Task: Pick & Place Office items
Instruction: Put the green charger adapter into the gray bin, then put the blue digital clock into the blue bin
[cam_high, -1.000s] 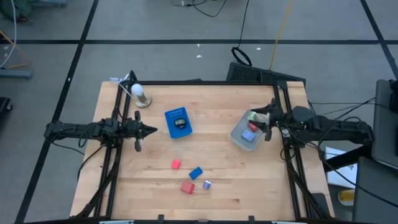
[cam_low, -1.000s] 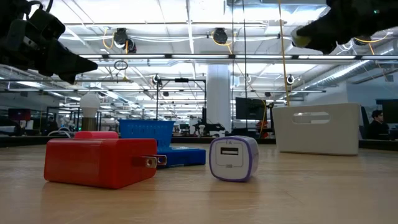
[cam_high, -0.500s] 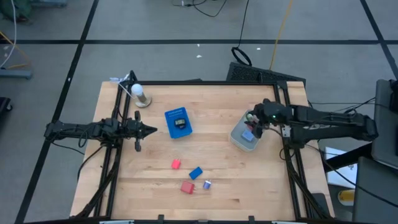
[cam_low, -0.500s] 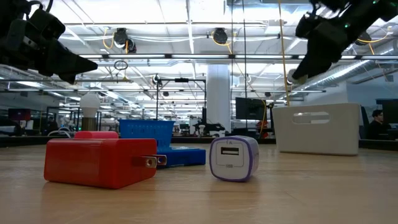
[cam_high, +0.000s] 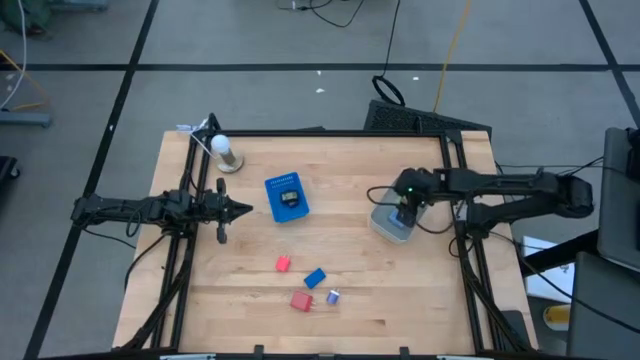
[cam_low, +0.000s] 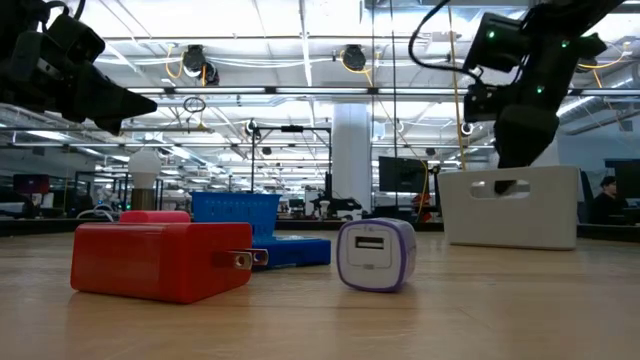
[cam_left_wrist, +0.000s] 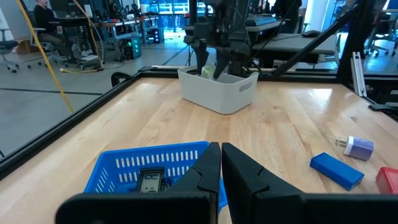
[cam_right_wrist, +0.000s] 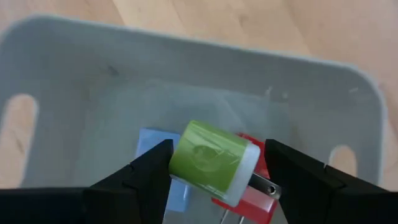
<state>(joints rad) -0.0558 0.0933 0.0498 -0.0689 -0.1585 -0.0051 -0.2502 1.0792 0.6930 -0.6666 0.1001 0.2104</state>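
My right gripper (cam_high: 405, 206) hangs over the grey bin (cam_high: 388, 226) at the table's right, pointing steeply down and shut on a green-and-white charger (cam_right_wrist: 208, 155). Inside the bin lie a light-blue block (cam_right_wrist: 152, 144) and a red piece (cam_right_wrist: 252, 202). On the wood near the front edge rest a small red block (cam_high: 283, 263), a blue block (cam_high: 316, 278), a red charger (cam_high: 302, 301) and a purple-and-white charger (cam_high: 334, 296). My left gripper (cam_high: 246, 210) waits shut at the table's left, beside the blue tray (cam_high: 287, 196). My right gripper pinches the green-and-white charger between its two fingers, one on the green side (cam_right_wrist: 180, 152) and one at the white end (cam_right_wrist: 256, 163). The fingers slant down from the table's right. The charger is lifted clear over the bin's inside, its metal prongs (cam_right_wrist: 266, 186) sticking out.
The blue tray holds a black piece (cam_left_wrist: 149, 182). A white bulb on a stand (cam_high: 225, 152) is at the far left corner. A black frame rail (cam_high: 320, 132) runs along the table's far edge. Bare wood lies between the tray and the bin.
My right gripper has stayed over the bin, sinking and tipping from nearly level to steeply down. It has stayed shut on the green charger, which now hangs over the bin's inside.
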